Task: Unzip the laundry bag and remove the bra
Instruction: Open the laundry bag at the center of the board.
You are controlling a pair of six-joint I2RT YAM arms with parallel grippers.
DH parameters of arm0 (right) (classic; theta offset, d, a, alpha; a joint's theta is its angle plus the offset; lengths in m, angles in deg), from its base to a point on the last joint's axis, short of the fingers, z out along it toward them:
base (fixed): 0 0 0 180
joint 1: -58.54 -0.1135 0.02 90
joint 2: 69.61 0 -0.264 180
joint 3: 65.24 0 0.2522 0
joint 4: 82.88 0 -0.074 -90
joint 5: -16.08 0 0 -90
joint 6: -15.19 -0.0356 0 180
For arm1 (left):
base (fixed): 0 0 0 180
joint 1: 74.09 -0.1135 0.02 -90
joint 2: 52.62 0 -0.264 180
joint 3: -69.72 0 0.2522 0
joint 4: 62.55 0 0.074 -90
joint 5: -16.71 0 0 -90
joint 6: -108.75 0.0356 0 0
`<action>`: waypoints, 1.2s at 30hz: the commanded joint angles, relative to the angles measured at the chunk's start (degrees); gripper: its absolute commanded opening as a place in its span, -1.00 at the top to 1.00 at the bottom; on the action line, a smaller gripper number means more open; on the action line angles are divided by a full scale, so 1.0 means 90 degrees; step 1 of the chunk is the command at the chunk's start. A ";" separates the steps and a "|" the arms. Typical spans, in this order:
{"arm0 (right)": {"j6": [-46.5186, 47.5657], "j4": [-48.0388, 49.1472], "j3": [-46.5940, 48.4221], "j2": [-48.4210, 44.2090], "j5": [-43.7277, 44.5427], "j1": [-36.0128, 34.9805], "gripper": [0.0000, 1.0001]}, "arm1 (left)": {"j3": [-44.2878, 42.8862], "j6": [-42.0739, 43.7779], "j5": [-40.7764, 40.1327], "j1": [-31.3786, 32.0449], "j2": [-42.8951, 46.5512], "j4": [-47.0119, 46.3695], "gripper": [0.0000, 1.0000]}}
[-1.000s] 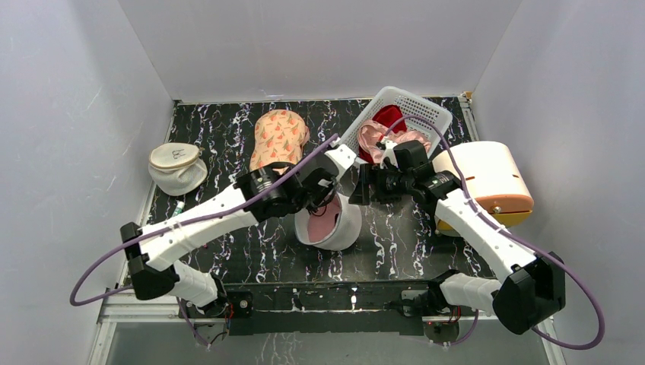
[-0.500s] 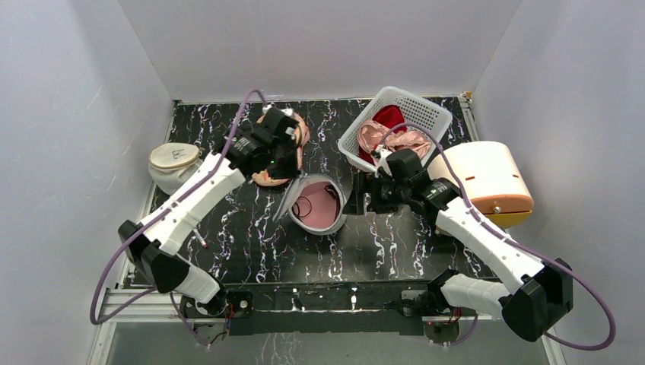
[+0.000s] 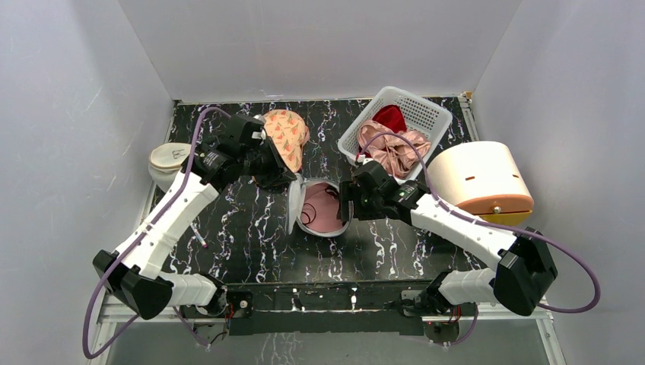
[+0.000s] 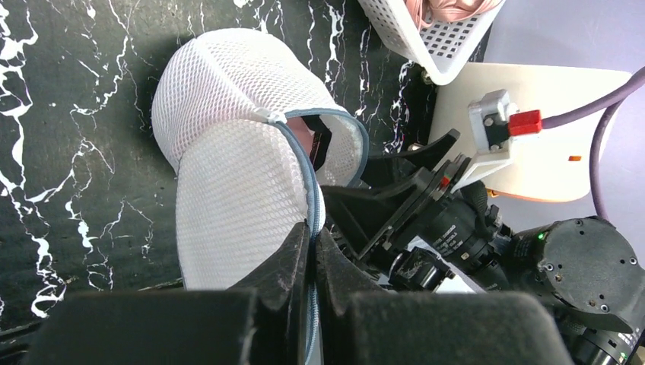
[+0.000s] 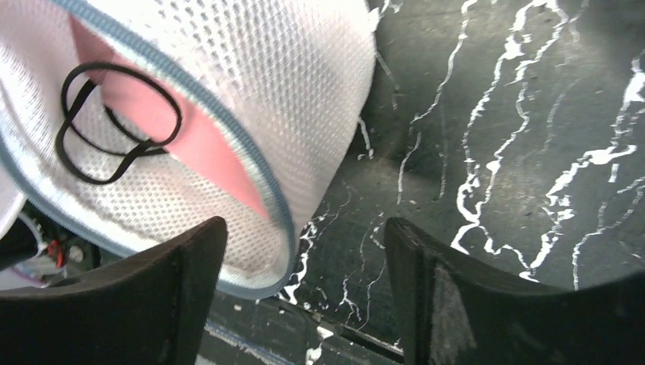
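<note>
Unzipping looks largely done: the laundry bag (image 3: pixel 318 209) gapes open mid-table (image 3: pixel 251 243), with the left gripper (image 4: pixel 310 251) pinched on its rim. The right gripper (image 5: pixel 300 247) hangs spread wide beside the mouth. Inside, pink padding with dark loops, probably the bra (image 5: pixel 163 144), is not yet out.

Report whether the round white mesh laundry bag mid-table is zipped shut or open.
Open: the laundry bag gapes along its zip rim, baring a pink inside and black loops. The left gripper pinches that rim.
</note>
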 commanded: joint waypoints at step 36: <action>0.2550 -0.1168 0.1443 0.0834 -0.2156 0.1481 0.97 | 0.0469 0.3753 -0.0152 -0.0297 -0.0808 0.0192 0.83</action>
